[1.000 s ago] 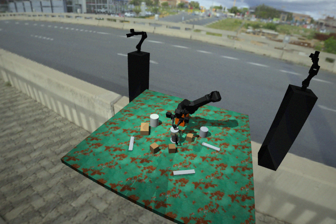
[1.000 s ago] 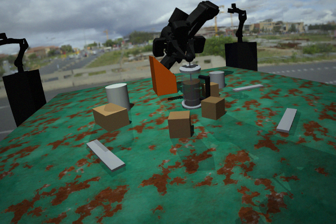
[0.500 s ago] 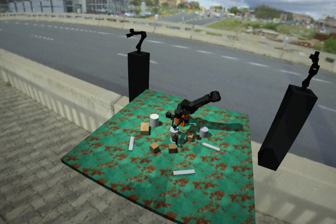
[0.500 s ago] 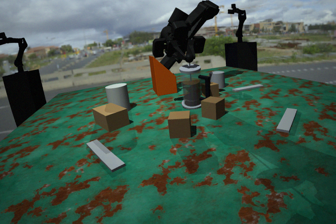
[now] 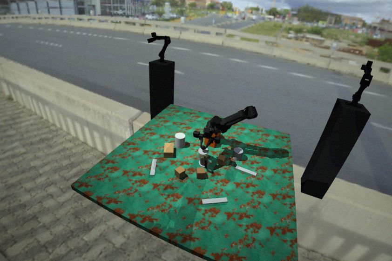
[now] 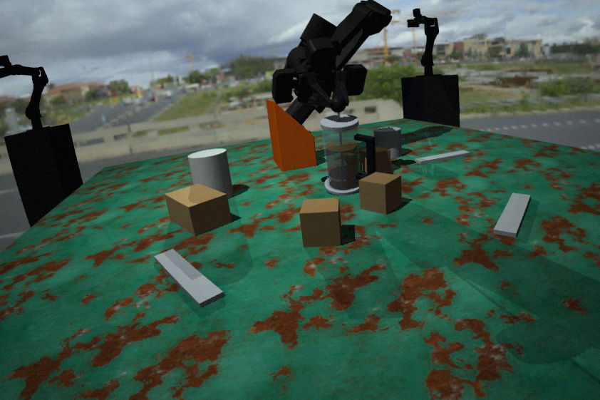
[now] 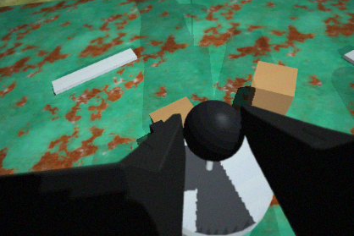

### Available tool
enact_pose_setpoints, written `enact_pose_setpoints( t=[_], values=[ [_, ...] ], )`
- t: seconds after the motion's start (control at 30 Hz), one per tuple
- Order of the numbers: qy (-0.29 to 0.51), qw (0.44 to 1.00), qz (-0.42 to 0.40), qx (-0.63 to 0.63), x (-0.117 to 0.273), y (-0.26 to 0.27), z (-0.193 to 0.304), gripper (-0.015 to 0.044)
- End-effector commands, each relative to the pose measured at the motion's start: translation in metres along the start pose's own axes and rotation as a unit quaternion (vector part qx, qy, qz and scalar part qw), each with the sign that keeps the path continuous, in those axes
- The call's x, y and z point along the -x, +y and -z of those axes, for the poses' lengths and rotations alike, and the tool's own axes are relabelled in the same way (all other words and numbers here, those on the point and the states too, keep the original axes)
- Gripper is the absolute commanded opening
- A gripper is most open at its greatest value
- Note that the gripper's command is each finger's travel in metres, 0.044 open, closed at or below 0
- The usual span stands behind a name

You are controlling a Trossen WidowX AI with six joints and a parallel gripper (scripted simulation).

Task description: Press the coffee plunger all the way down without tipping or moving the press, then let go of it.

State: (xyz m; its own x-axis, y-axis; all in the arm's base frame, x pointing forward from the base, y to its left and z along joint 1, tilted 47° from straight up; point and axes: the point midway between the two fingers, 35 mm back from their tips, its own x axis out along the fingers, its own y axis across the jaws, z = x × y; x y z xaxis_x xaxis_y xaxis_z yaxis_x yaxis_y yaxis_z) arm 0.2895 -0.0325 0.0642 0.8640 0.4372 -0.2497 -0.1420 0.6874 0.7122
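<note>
"Green, rust-blotched table; what stands there?"

"The coffee press, upright, beside small wooden blocks."

"And the gripper?"

"Partly open, closed around the black plunger knob, just above the lid."

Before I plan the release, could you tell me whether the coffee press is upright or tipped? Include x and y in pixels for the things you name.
Upright: in the exterior view, the press (image 5: 203, 158) (image 6: 342, 160) stands on its round base, its lid level above.

Rust-flecked green tabletop | pale cylinder | tan blocks | orange wedge, seemingly resting on it
</note>
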Motion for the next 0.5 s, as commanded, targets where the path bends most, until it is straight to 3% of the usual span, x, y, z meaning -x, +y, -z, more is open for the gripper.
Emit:
enact_pose_setpoints(
  t=[0.0,0.47],
  values=[
    [0.008,1.000,-0.004,-0.008,-0.0018,-0.0001,0.0036,0.0116],
    [0.001,1.000,-0.001,-0.001,-0.0010,-0.0002,-0.0002,0.0116]
  ],
)
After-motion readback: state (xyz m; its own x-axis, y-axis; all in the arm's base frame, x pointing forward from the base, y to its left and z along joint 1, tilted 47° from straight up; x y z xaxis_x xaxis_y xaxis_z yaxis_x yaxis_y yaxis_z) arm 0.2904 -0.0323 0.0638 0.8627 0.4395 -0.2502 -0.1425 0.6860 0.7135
